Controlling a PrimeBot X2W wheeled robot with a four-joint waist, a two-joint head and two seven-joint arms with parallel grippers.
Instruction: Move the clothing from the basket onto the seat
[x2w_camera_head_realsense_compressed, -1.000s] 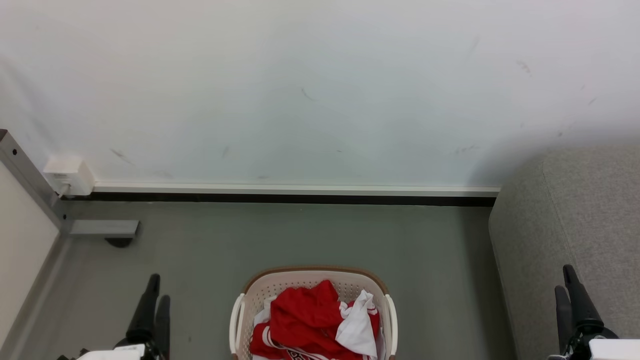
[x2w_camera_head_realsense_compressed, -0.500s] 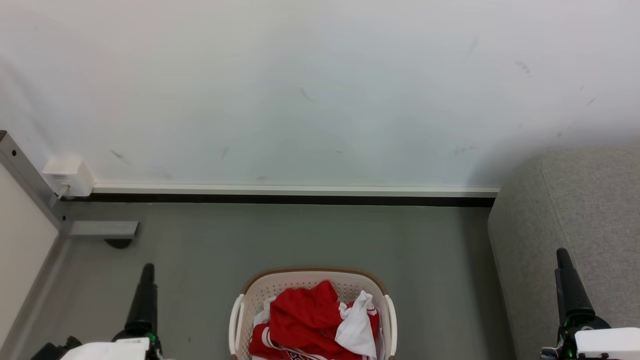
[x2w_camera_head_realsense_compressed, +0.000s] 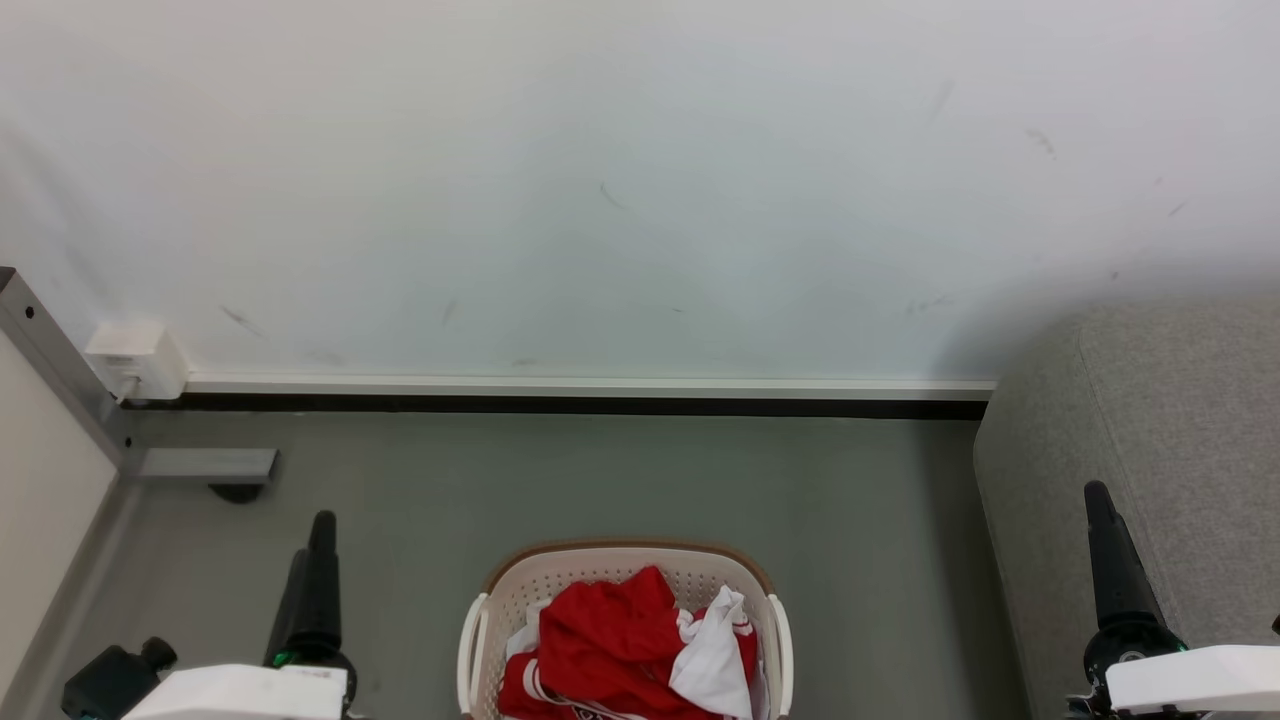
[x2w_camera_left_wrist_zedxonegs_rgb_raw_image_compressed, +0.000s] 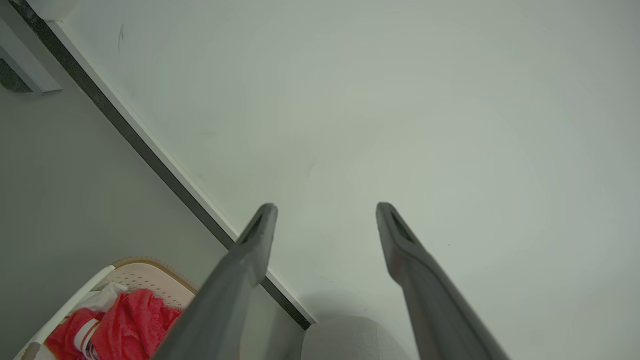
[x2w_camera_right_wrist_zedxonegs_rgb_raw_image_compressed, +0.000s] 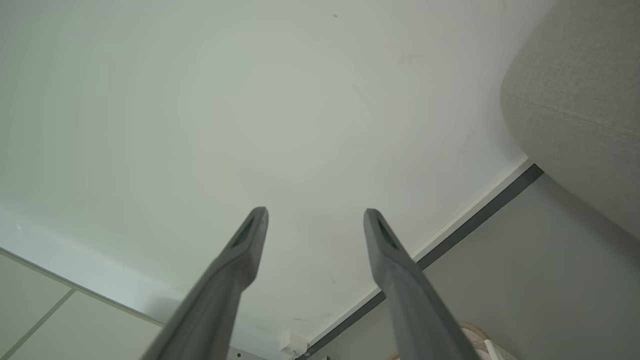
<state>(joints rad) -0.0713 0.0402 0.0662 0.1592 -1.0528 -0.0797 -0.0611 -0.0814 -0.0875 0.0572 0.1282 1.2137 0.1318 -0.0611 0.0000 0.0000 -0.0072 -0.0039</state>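
Left gripper (x2w_camera_head_realsense_compressed: 314, 535) spread wide, empty, lower left | right gripper (x2w_camera_head_realsense_compressed: 1099, 498) spread wide, empty, lower right | clothing (x2w_camera_head_realsense_compressed: 610, 640) heaped in basket (x2w_camera_head_realsense_compressed: 625, 556), bottom centre | seat (x2w_camera_head_realsense_compressed: 1170, 430) far right

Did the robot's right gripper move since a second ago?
Yes. The right gripper has gone up the head view, toward the skirting board, and a little left, nearer the seat's left edge.
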